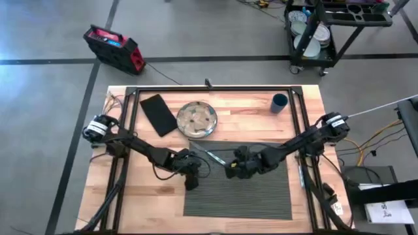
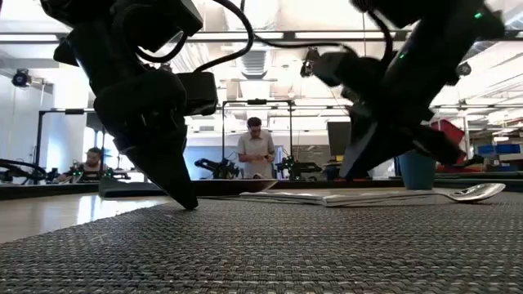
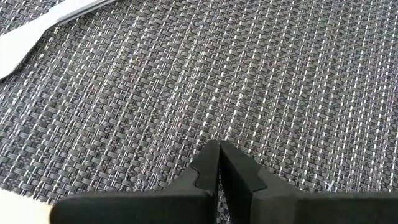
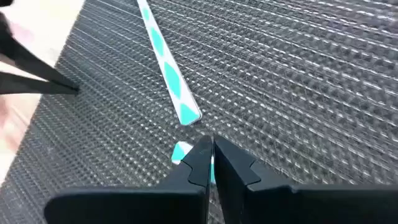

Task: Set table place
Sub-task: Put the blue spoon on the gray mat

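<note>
Left resting on placemat (image 1: 238, 189), right above it | both end effectors (image 1: 191, 183) closed, left edge/centre

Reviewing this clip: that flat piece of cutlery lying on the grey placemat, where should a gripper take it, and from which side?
Probably on the bare handle, coming straight down from above. The cutlery lies flat on the placemat, so nothing can get under it; fingers would have to straddle its narrow width. The right gripper, fingers together, is nearest its end.

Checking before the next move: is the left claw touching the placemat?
Touching. The low view shows the left claw with its tip down on the placemat, no gap visible.
</note>
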{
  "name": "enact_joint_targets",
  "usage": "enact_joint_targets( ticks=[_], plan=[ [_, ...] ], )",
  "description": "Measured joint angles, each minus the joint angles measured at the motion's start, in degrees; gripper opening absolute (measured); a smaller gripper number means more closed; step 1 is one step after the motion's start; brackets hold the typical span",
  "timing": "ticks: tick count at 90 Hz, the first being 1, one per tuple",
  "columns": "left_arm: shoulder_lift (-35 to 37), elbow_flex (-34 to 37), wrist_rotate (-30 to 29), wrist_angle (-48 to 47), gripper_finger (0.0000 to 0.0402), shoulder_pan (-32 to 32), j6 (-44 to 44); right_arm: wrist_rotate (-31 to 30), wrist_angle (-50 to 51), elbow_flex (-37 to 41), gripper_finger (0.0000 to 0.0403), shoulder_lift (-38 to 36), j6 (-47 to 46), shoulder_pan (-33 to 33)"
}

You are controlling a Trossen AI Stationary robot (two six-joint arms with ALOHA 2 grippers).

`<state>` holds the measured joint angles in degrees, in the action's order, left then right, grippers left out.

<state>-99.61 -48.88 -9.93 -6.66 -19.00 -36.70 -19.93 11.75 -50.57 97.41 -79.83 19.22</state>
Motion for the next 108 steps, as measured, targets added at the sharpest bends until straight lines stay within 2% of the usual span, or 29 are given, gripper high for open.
enact_joint_targets(
  ticks=[16, 34, 39, 48, 65, 88, 108],
  plan=[
    [0.0, 0.1, 0.0, 0.1, 0.0000, 0.0, 0.6, 5.9, 0.6, 0.2, 0.0000, 0.3, 2.2, 0.2],
    [0.0, 0.6, 0.0, 0.6, 0.0000, 0.0, 0.9, 10.7, 3.2, 0.1, 0.0000, -0.4, -1.0, 5.6],
    [0.0, 0.6, 0.0, 0.6, 0.0000, 0.0, 0.9, 9.8, 3.8, 0.2, 0.0000, -0.9, -3.3, 7.6],
    [0.0, 0.6, 0.0, 0.6, 0.0000, 0.0, 0.9, 4.8, 3.5, 0.2, 0.0000, -2.2, -7.0, 10.3],
    [0.0, 0.7, 0.0, 0.7, 0.0000, 0.0, 1.3, 0.3, 3.9, 0.2, 0.0000, -2.6, -9.6, 10.2],
    [0.0, 0.7, 0.0, 0.7, 0.0000, 0.0, 1.5, 1.9, 4.4, 0.2, 0.0000, -2.1, -8.1, 9.0],
    [0.0, 0.7, 0.0, 0.7, 0.0000, 0.0, 1.9, 6.0, 9.7, 0.5, 0.0000, -2.1, -12.0, 12.5]
  ],
)
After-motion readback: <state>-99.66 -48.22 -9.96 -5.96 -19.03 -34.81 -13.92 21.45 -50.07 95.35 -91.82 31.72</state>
